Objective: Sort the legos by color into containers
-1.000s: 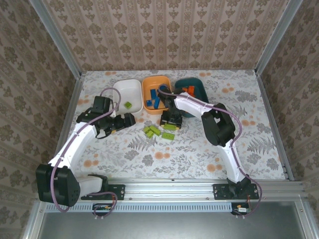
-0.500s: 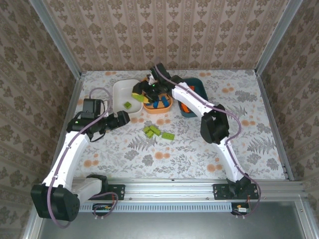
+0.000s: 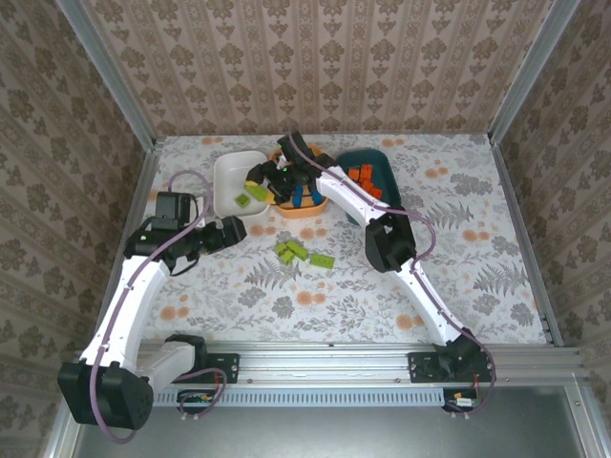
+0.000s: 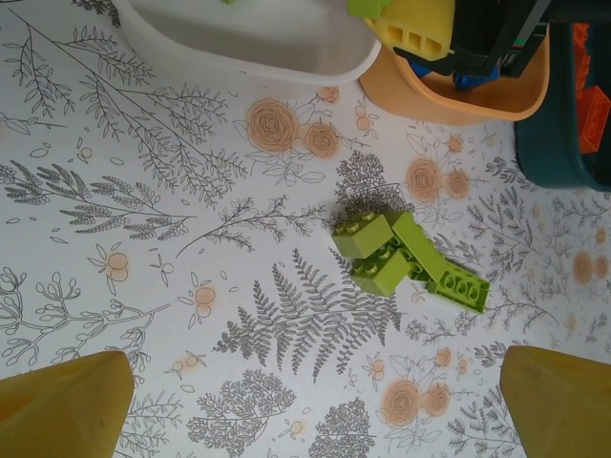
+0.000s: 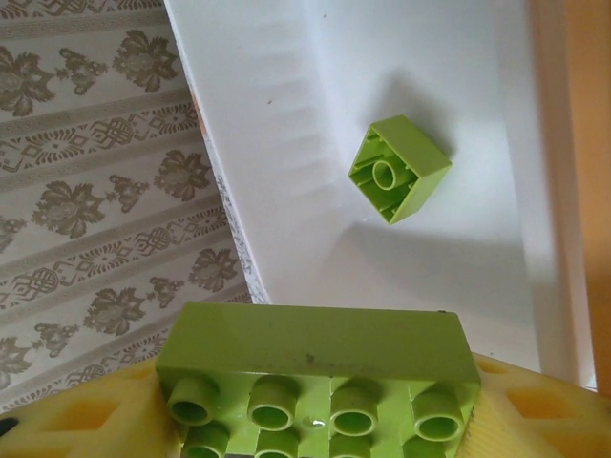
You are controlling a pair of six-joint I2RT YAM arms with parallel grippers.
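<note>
A long lime brick (image 5: 320, 367) is clamped between the yellow fingers of the right pincer (image 5: 320, 420), held over the white bowl (image 5: 277, 143), where one small lime brick (image 5: 398, 168) lies. The right arm reaches across the orange bowl (image 4: 477, 100), covering part of its blue bricks (image 3: 304, 196). Orange bricks (image 3: 361, 176) sit in the teal bowl (image 4: 549, 143). A cluster of lime bricks (image 4: 406, 258) lies on the flowered tabletop (image 4: 143, 239) to the right of the left pincer (image 4: 310, 405), which is spread wide and empty.
</note>
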